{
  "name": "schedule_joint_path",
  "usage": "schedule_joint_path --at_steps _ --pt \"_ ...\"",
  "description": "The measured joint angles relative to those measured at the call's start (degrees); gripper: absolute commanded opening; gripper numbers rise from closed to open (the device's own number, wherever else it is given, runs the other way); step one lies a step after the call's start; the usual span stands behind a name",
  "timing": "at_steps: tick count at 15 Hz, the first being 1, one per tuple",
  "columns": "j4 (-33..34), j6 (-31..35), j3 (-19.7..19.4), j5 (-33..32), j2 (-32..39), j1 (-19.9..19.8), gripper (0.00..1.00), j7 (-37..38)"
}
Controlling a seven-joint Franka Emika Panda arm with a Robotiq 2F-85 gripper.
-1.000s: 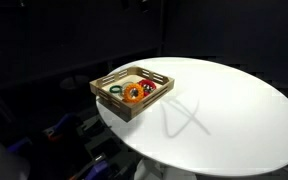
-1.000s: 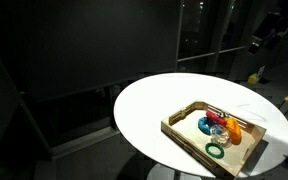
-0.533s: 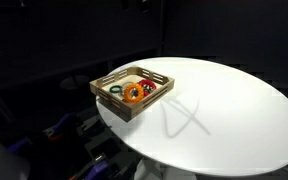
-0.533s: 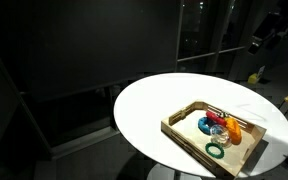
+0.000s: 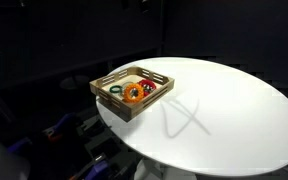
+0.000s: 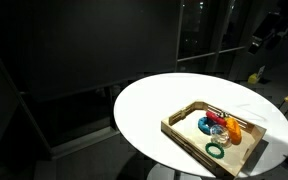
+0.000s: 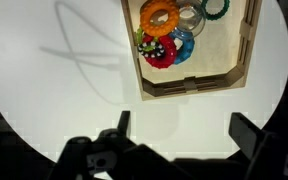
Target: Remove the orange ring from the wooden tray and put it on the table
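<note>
White table point(image 5: 224, 110); wooden tray point(image 7: 189, 88) holds orange ring point(image 7: 160, 15), red ring point(image 7: 160, 53), possibly blue ring point(image 7: 183, 48); claw point(image 7: 182, 125) apart.

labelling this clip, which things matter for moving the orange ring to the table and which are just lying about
For the job: orange ring, wooden tray, table, gripper (open).
Just lying about: red ring, blue ring, green ring, all in the tray.

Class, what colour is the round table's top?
Plain white; the table shows best in an exterior view.
</note>
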Motion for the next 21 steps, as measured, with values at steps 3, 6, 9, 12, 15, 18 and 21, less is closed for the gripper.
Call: schedule_joint_path --at_steps 3,6,9,12,15,18,21 --pt "0.0 0.0 0.0 0.0 0.0 0.0 1.00 0.0" --pt "0.0 0.0 0.0 0.0 0.0 0.0 1.00 0.0" --pt "0.0 0.0 0.0 0.0 0.1 0.0 1.00 0.0" --pt "0.3 0.0 0.0 0.0 0.7 0.0 1.00 0.0" --pt "1.1 0.0 0.1 0.0 2.5 0.1 1.00 0.0" --pt "1.7 0.0 0.1 0.0 5.2 0.4 1.00 0.0" --pt "1.8 -0.2 0.1 0.0 7.8 1.2 1.00 0.0"
